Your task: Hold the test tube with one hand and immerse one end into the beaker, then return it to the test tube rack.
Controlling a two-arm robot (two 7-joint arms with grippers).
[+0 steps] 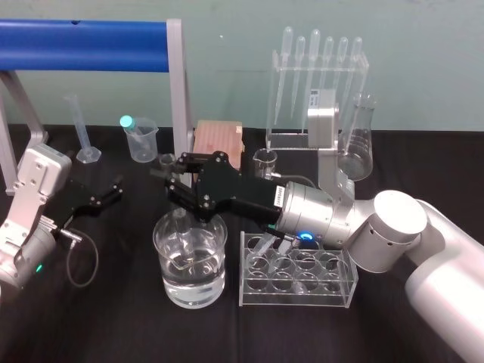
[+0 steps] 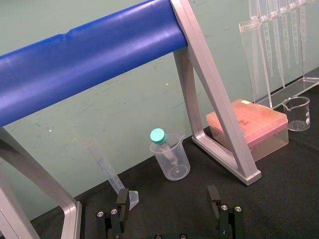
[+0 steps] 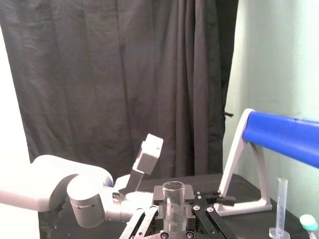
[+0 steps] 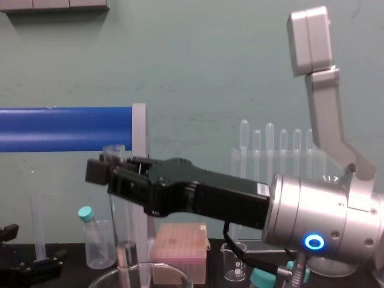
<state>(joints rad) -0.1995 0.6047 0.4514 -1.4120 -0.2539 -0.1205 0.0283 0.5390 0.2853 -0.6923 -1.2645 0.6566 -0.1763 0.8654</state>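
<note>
My right gripper [image 1: 175, 185] [image 4: 115, 171] reaches over the beaker [image 1: 190, 261], a wide clear glass vessel partly filled with water. It is shut on the test tube [image 4: 122, 222] [image 3: 173, 198], a clear open-rimmed tube held upright between the black fingers. The tube's lower end hangs down inside the beaker's rim [image 4: 141, 277]; whether it touches the water I cannot tell. The clear test tube rack [image 1: 297, 274] stands just right of the beaker, under my right forearm. My left gripper [image 1: 108, 193] [image 2: 167, 199] rests open at the left, with nothing between its fingers.
A blue-roller stand [image 1: 83, 34] spans the back left. Near it are a graduated cylinder [image 1: 82, 130] and a plastic cup holding a teal-capped tube [image 1: 141, 138]. A pink box [image 1: 219, 144], small beaker [image 1: 265, 160], pipette stand [image 1: 318, 98] and flask [image 1: 357, 144] line the back.
</note>
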